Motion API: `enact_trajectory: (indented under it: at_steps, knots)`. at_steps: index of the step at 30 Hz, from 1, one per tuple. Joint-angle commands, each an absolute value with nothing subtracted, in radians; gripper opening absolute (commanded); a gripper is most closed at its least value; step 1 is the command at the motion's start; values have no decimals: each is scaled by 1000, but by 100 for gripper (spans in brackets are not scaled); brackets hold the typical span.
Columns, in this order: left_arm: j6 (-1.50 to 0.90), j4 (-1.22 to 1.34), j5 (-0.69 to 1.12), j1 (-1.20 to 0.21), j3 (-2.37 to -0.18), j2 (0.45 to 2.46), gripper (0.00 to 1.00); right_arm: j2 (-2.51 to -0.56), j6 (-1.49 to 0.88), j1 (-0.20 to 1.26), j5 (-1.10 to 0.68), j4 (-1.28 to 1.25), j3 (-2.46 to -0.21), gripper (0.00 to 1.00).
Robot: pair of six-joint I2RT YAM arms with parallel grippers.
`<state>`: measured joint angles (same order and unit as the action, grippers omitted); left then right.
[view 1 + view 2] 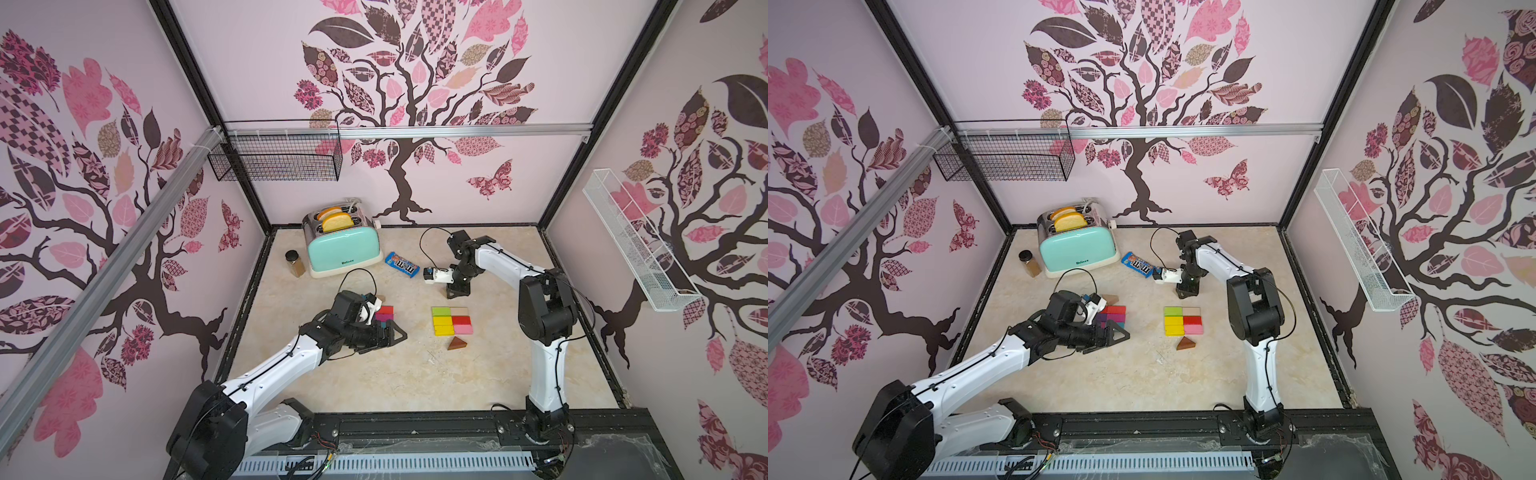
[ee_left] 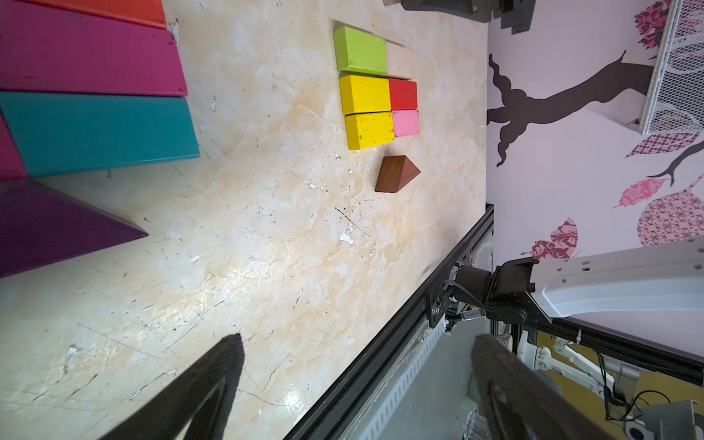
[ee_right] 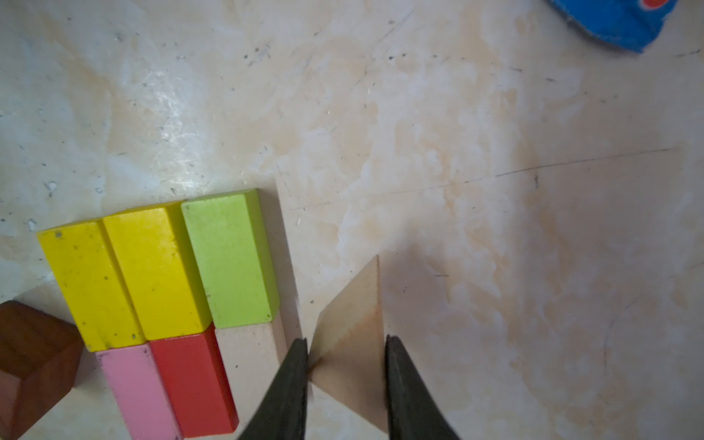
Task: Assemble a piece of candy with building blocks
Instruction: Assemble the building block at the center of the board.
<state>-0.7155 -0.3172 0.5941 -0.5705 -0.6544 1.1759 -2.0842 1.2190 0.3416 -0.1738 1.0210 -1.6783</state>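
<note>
By my reading the candy is nearly built. A six-block slab [image 1: 452, 321] of green, tan, yellow, red and pink rectangles lies packed edge to edge just beside the right gripper [image 3: 346, 339], and is probably the sweet's body; a second cluster [image 1: 384, 313] of red, magenta, teal and purple pieces sits under the left arm's wrist, close behind the left gripper [image 2: 358, 339], and I cannot tell what part it plays; the brown triangle [image 1: 457, 344] lies beyond the slab from the right gripper, near it but not touching, so that end likely needs snugging up. The right gripper is clamped on a tan triangle [image 3: 354, 304], held by the slab's green-and-tan end and not yet set against it. The left gripper gapes wide and empty, well apart from the slab.

Of the containers, the black wire basket [image 1: 276, 162], far from both grippers, shows nothing inside; the white mesh basket [image 1: 640, 245] likewise; the toaster [image 1: 345, 251] holds two bread slices [image 1: 337, 222]; the jar [image 1: 296, 266] holds brown powder.
</note>
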Motion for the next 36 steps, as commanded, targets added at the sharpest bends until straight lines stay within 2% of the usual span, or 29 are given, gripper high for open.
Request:
enact_trajectory:
  at_steps: [1, 9, 21, 36]
  knots:
    - [-723, -287, 625, -554, -657, 1189, 98, -2098, 1225, 336, -190, 1038, -1671, 12]
    - [-746, -263, 681, -471, -636, 1165, 98, -2096, 1233, 330, -194, 1029, -1646, 12]
    - [-744, -247, 695, -463, -624, 1150, 98, -2107, 1230, 334, -193, 1012, -1631, 13]
    - [-745, -245, 702, -450, -620, 1141, 98, -2128, 1221, 341, -181, 994, -1629, 21]
